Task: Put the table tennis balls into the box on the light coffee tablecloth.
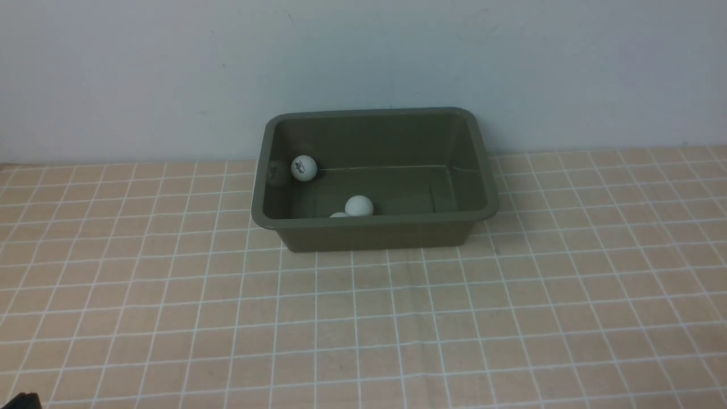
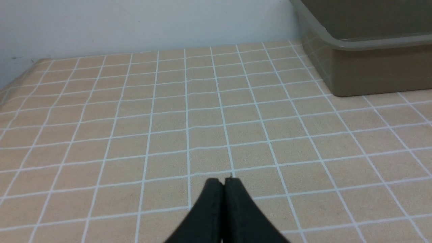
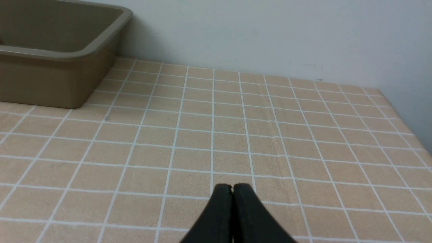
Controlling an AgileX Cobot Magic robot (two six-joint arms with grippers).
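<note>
All three smooth white plastic table tennis balls (image 1: 359, 205) sit inside the olive-green rectangular plastic box (image 1: 375, 240), its walls penning them in! Nearer than the box, left gripper (image 2: 224, 182) and right gripper (image 3: 233, 187) are closed, gripping nothing; job apparently done.

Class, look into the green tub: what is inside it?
The box holds three white balls: one showing its logo, one plain, one mostly hidden. The near wall covers part of the floor.
</note>
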